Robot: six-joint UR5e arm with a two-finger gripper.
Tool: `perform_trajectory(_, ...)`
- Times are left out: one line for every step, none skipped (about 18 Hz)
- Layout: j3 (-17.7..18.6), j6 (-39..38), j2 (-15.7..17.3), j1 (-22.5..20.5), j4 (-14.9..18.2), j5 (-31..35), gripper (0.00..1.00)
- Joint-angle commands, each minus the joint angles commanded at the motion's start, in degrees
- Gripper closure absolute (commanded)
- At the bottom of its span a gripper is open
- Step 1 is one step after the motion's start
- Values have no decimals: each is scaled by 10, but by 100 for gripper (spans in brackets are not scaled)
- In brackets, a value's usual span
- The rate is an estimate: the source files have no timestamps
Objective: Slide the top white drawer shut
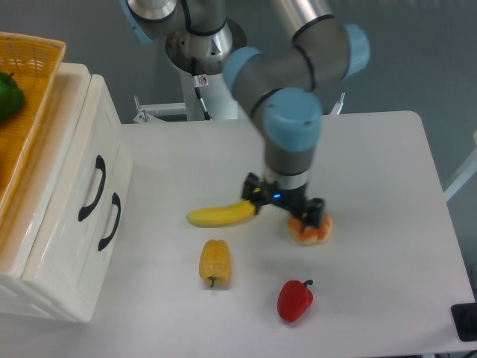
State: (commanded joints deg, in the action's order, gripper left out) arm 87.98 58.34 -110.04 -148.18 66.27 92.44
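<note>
Standing shut: two drawers, top white drawer included.

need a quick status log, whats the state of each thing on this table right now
top white plastic drawer with black arched handle: pushed in, front about flush with the cabinet
lower white drawer with black handle: shut
two-finger gripper: above the table by the bun, away from the cabinet; jaws not readable
orange woven basket: on top of the cabinet, holding a green pepper
yellow banana: lying flat
yellow pepper: lying on its side
red pepper: lying on its side
orange knotted bun: on the table, partly hidden by the gripper
</note>
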Motion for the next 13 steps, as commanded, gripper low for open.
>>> perform_trajectory(1, 26, 2, -10, 0, 16, 0)
perform_trajectory(2, 51, 2, -22, 1, 23, 0)
perform_trajectory(3, 71, 3, -37, 1, 23, 0)
perform_trajectory(4, 87, 4, -53, 1, 21, 0)
perform_trajectory(4, 100, 4, -64, 1, 22, 0)
perform_trajectory(7, 111, 5, -76, 1, 23, 0)
perform_trajectory(8, 117, 10, -93, 2, 20, 0)
perform_trajectory(8, 121, 16, -106, 2, 21, 0)
perform_trajectory(8, 125, 18, -116, 4, 21, 0)
perform_trajectory(9, 130, 18, -126, 6, 22, 0)
perform_trajectory(11, 138, 18, -134, 6, 22, 0)
perform_trajectory(14, 145, 18, -142, 6, 22, 0)
perform_trajectory(17, 151, 18, -149, 7, 22, 0)
